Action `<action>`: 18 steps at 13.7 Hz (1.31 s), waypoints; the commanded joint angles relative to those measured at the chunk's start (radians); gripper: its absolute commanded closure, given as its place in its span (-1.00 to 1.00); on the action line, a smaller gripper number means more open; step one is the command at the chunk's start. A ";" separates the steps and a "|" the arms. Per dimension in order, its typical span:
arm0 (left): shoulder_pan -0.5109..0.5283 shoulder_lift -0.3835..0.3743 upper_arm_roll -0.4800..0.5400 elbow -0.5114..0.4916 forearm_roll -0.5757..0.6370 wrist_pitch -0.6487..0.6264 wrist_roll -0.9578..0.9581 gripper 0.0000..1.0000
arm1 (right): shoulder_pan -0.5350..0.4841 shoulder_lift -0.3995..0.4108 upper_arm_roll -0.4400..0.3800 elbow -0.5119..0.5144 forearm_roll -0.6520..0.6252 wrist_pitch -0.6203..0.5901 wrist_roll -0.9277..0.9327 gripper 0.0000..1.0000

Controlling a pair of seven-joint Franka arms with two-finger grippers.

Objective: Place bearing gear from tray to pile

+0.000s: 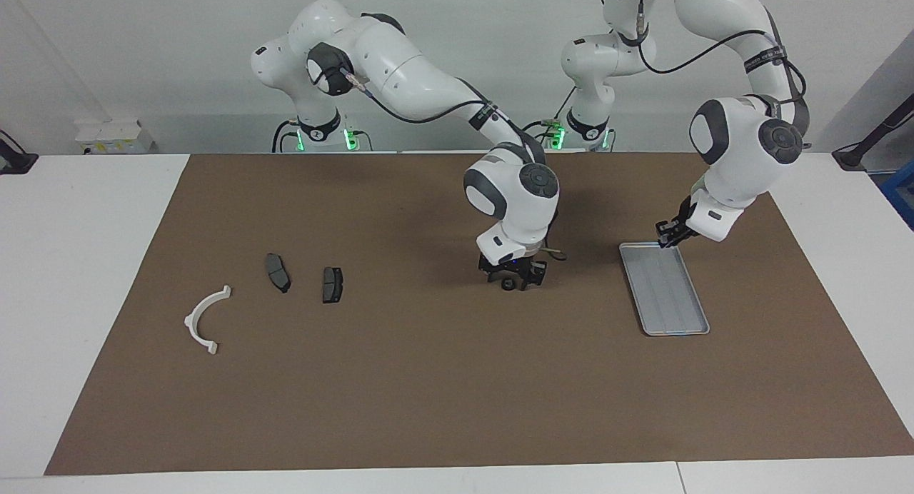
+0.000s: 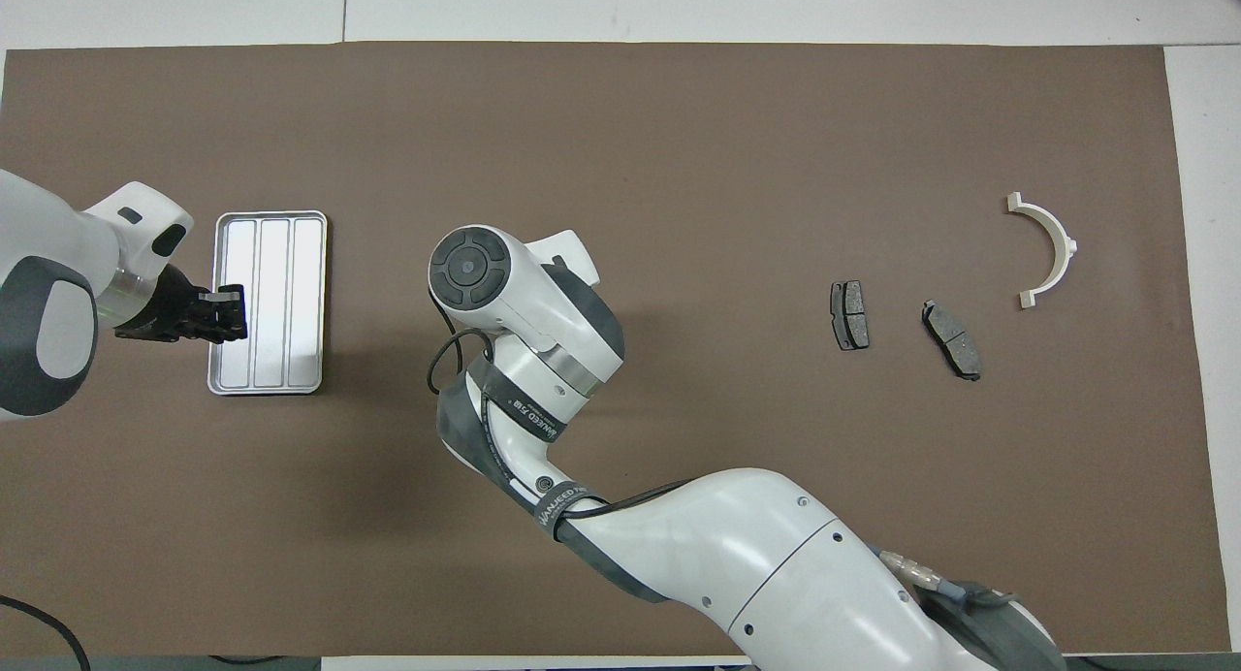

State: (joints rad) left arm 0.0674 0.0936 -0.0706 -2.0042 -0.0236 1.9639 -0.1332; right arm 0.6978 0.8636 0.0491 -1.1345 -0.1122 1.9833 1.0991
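tray (image 1: 664, 288) empty | my right end effector (image 1: 511, 283) mid-counter, closing on gear (image 1: 507, 285) | left end effector (image 1: 668, 238) at tray rim, grip unclear | pile (image 1: 275, 273) drop left

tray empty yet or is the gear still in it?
Empty. The tray shows only bare ridged metal in both views. A small dark part sits between the right gripper's open fingers, on the mat between tray and pile.

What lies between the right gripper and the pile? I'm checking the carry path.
Only bare brown mat between the right gripper and the nearest dark pad, clearest in the facing view.
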 commanded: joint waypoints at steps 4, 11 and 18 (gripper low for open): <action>-0.049 -0.005 0.006 0.002 -0.013 -0.020 -0.072 1.00 | -0.011 0.021 0.000 0.019 -0.009 0.022 0.025 0.96; -0.129 0.000 0.005 0.045 -0.013 -0.036 -0.201 1.00 | -0.095 -0.079 0.008 0.062 0.000 -0.225 -0.095 1.00; -0.473 0.125 0.008 0.177 -0.067 0.090 -0.682 1.00 | -0.462 -0.337 0.012 0.091 0.060 -0.558 -0.865 1.00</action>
State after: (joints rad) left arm -0.3070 0.1187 -0.0815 -1.9186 -0.0776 2.0344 -0.6986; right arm 0.3332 0.5443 0.0440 -1.0124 -0.0627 1.4352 0.4351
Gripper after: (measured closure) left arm 0.762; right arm 0.643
